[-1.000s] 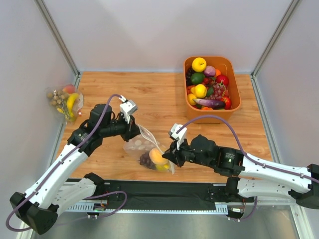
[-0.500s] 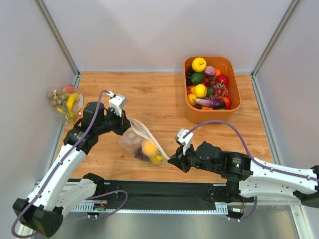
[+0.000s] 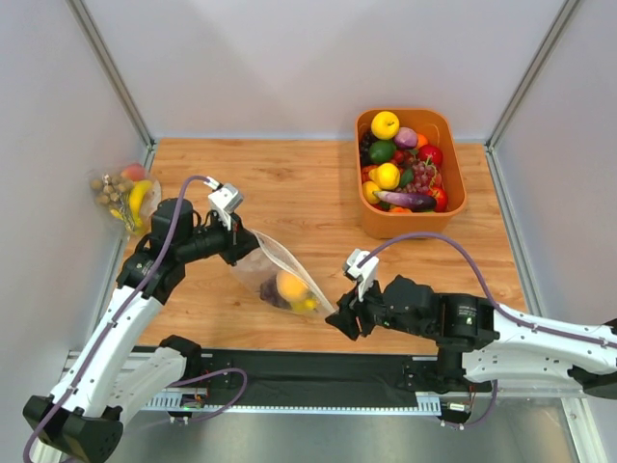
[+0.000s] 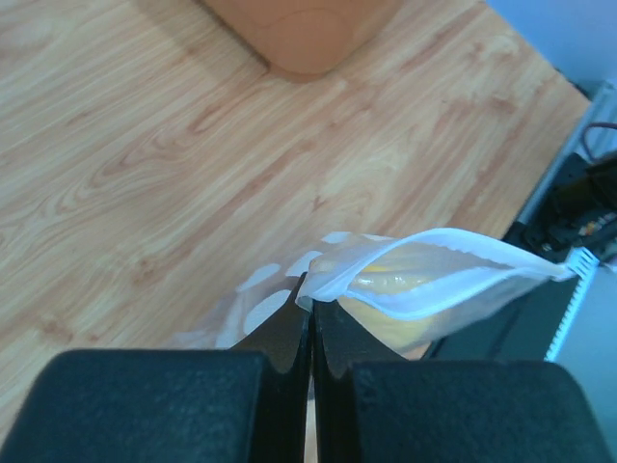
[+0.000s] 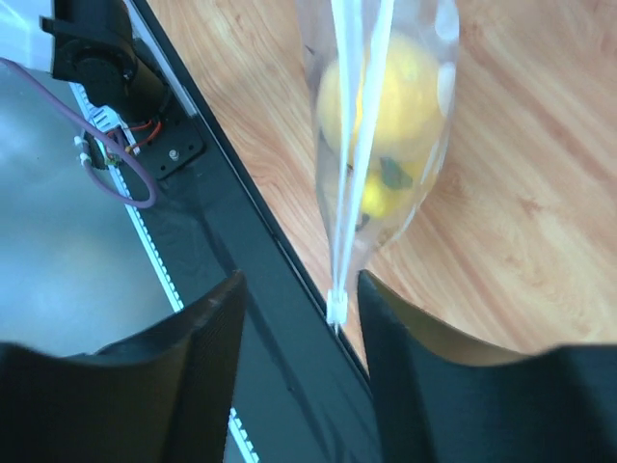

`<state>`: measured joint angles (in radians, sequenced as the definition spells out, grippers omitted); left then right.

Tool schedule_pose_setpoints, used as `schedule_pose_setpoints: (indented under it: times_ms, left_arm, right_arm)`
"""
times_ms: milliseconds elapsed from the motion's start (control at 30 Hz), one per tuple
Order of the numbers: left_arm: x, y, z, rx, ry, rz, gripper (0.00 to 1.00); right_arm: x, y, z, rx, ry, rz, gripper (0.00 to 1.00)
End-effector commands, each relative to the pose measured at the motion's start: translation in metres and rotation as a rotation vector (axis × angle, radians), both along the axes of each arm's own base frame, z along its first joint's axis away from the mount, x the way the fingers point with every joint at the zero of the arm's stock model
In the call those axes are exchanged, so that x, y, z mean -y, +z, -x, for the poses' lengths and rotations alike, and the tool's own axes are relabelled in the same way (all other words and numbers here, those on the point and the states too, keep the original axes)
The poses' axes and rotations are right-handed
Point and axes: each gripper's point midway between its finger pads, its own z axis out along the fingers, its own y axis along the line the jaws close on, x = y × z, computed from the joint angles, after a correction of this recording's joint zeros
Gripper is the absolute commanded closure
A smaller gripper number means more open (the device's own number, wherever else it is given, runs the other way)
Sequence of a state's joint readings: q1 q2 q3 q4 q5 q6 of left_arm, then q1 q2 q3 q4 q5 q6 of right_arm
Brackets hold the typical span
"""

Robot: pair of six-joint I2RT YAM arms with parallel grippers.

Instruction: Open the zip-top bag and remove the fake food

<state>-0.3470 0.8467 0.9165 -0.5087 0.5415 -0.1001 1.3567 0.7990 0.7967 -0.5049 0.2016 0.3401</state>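
- Grip of the left gripper: its two black fingers are pressed together and pinch one corner of the zip-top bag, just at the end of the white zip strip.
- In the top view, this corner is the upper-left one. From there the bag stretches down and to the right, toward the right gripper, over the near part of the wooden table.
- The right gripper is released. In its wrist view the two fingers stand apart, and the lower end of the zip strip hangs in the gap between them and touches neither.
- The fake food is inside the bag, in its lower half: an orange-yellow fruit, dark grapes beside it, and a small yellow fruit nearest to the right gripper.
- The right wrist view shows the bag edge-on, with the two yellow fruits blurred behind the plastic. It hangs close to the black rail at the table's near edge. Whether its bottom touches the wood cannot be told.
- The print seen on the bag is pale round spots.
- An orange tub full of mixed fruits stands at the far right of the table, well apart from the bag.
- A second clear bag, with a banana and brown nuts, lies at the left edge.
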Motion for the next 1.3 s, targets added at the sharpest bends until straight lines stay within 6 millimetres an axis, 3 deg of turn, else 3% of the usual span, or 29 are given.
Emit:
schedule_pose_setpoints:
  times_ms: [0,33,133,233,400,633,800,1067,1267]
  left_arm:
    - [0.024,0.032,0.021,0.104,-0.222,0.109,1.0]
    - [0.029,0.034,0.026,0.111,-0.261,0.122,1.0]
    - [0.04,0.038,0.046,0.122,-0.381,0.146,1.0]
    - [0.048,0.041,0.064,0.137,-0.468,0.157,1.0]
    - [0.054,0.038,0.072,0.121,-0.509,0.156,1.0]
    - [0.057,0.036,0.076,0.117,-0.527,0.153,1.0]
    - [0.057,0.037,0.077,0.118,-0.53,0.151,1.0]
    - [0.058,0.034,0.078,0.107,-0.535,0.145,1.0]
    - [0.059,0.034,0.079,0.108,-0.541,0.143,1.0]
  right_arm:
    - [-0.002,0.053,-0.004,0.057,-0.008,-0.087,0.46]
    - [-0.004,0.075,-0.007,0.08,-0.012,-0.123,0.43]
    - [-0.004,0.103,-0.021,0.151,-0.064,-0.143,0.37]
    - [-0.01,0.112,-0.037,0.199,-0.126,-0.118,0.37]
    - [-0.034,0.103,-0.053,0.209,-0.174,-0.067,0.38]
    - [-0.054,0.086,-0.057,0.204,-0.17,-0.026,0.41]
    - [-0.053,0.085,-0.057,0.202,-0.177,-0.025,0.42]
    - [-0.036,0.104,-0.059,0.219,-0.213,-0.097,0.43]
    - [-0.035,0.093,-0.06,0.219,-0.214,-0.062,0.48]
